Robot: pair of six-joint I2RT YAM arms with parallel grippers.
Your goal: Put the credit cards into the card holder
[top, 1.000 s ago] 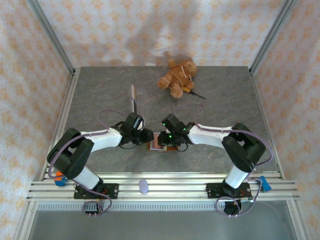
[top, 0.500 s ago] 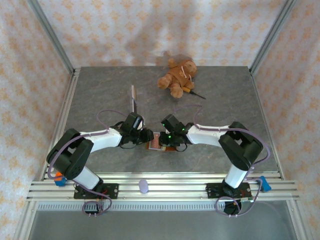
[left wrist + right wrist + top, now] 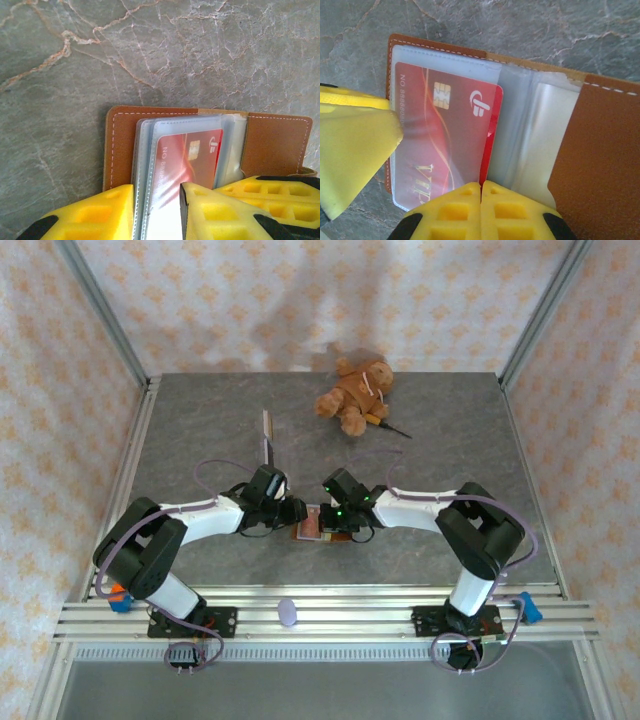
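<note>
The card holder (image 3: 318, 524) lies open and flat on the table (image 3: 450, 440), near the front and right between the two arms, so that each can reach it from its own side. A red credit card (image 3: 445, 125) sits face up in the clear sleeve (image 3: 150, 150) on one half of the holder, most of it already under the plastic. A brighter red strip shows along one edge; I cannot tell whether that is a second card or a bare part of the same one. The right gripper (image 3: 481, 190) is clenched with nothing between its pads, and its tip is set just at the card's near edge. That looks like a stance for nudging the card deeper rather than for lifting it, since a closed tip gives one blunt point to push with. The left gripper (image 3: 156, 192) has its jaws partly apart and grasps nothing; its two fingers come down at the holder's edge with the sleeve stack lying in the gap between them. My guess is that it is there to pin the holder down, so a push from the other side does not slide it across the stone. The second clear pocket (image 3: 530, 125), beside the card, looks empty. A toy bear (image 3: 355, 395) lies well apart at the back of the table, out of the work.
</note>
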